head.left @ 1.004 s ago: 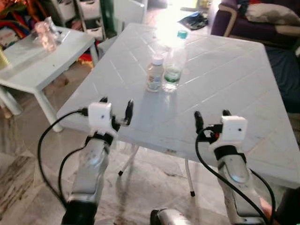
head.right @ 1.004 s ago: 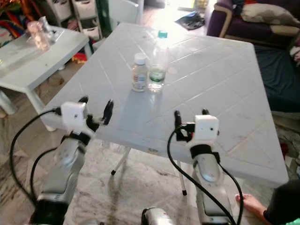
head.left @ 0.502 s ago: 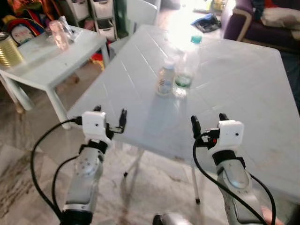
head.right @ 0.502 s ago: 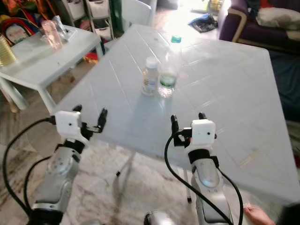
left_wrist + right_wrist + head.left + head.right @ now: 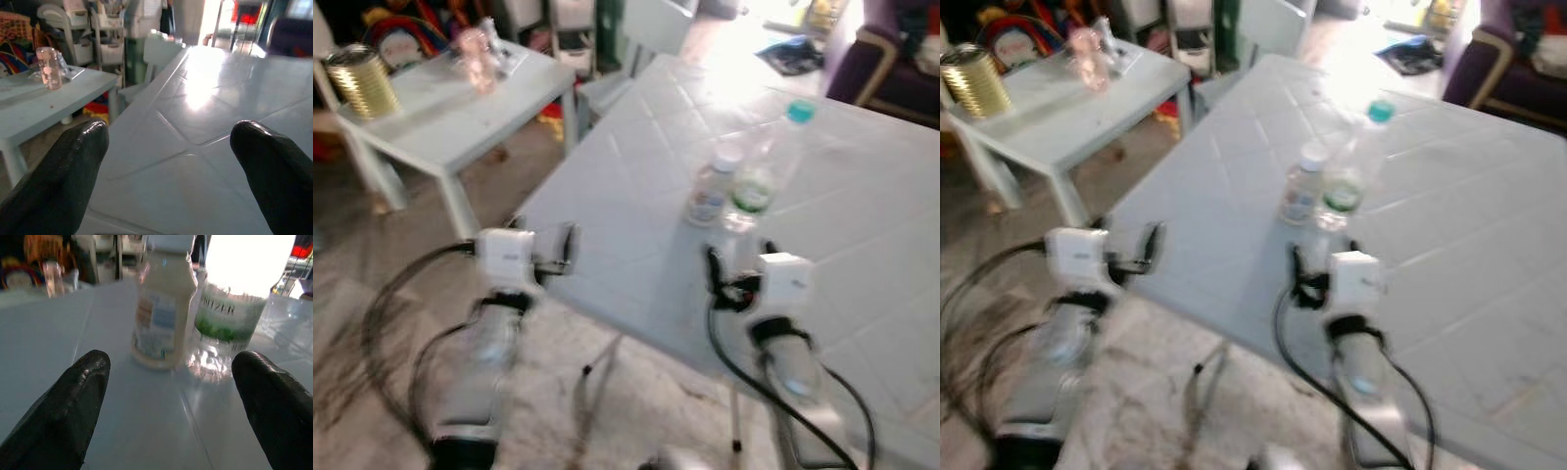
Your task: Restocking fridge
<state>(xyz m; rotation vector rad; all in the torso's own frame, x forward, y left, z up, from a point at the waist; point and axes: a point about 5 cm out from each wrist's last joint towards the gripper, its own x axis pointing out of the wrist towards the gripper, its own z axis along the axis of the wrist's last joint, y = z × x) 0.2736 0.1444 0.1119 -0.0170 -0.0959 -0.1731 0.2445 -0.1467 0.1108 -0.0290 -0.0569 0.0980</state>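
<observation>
Upright on the white table (image 5: 862, 225): small bottle (image 5: 161, 308) beside taller water bottle (image 5: 230, 308), dead ahead of right gripper (image 5: 171, 396), spread wide, empty, probably nearer. Left gripper (image 5: 171, 161) likewise open, off toward the table's corner.

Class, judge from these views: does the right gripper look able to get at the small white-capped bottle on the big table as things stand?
Probably yes. The right gripper is open and points at the small bottle, with only bare table between them. The taller water bottle stands close beside it and might get nudged.
</observation>
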